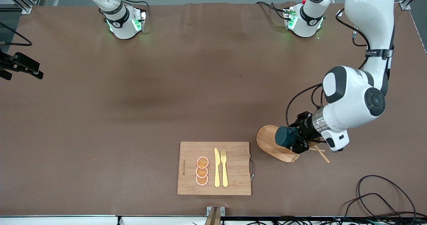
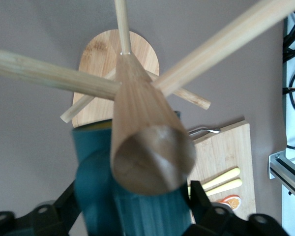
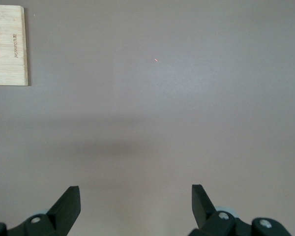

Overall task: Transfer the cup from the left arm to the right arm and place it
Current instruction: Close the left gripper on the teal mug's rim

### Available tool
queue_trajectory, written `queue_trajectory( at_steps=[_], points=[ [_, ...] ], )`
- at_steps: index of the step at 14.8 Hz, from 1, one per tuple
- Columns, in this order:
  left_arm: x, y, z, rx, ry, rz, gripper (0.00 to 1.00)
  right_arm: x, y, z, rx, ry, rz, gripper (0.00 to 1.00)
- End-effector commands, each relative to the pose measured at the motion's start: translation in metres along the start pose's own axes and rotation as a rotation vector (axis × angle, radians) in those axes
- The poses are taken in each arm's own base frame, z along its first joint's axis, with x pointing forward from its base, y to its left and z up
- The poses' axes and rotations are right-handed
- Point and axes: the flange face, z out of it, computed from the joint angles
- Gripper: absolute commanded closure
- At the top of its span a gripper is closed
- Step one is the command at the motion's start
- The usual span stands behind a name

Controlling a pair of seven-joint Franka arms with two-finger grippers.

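Teal and ribbed, the cup (image 1: 284, 136) sits between the fingers of the left gripper (image 1: 293, 139), which is only starting to close in on its sides; the front view shows the black fingers around it, and the left wrist view shows the cup's body (image 2: 132, 196) filling the space between the two pads. The cup hangs on a wooden mug stand (image 1: 276, 144), whose rounded base lies on the brown table (image 1: 133, 101) toward the left arm's end, just beside the cutting board (image 1: 214, 168). From the left wrist camera the stand's thick post (image 2: 147, 147) rises right against the cup, with thin pegs (image 2: 54, 73) spreading out from it.

On the cutting board lie a yellow knife (image 1: 217, 167) and a yellow fork (image 1: 224, 168) side by side, with three orange slices (image 1: 202, 171) stacked in a column next to them.

Over bare table toward its own end, the right gripper (image 3: 136, 204) waits with its fingers spread wide and nothing between them; a corner of the cutting board shows in its wrist view.
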Motion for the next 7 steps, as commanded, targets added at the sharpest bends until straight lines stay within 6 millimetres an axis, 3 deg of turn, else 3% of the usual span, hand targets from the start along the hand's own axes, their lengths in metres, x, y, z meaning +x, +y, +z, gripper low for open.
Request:
queue_trajectory(
  at_steps=[1, 3, 7],
  points=[
    [-0.006, 0.006, 0.003, -0.012, -0.014, 0.008, 0.3, -0.008, 0.002, -0.005, 0.012, 0.005, -0.006, 0.0],
    [-0.007, 0.007, 0.002, -0.014, -0.016, 0.035, 0.44, -0.008, 0.002, -0.005, 0.012, 0.005, -0.006, 0.0],
    [-0.013, 0.011, -0.007, -0.033, -0.028, 0.059, 0.53, -0.008, 0.001, -0.006, 0.012, 0.007, -0.008, 0.0]
  ],
)
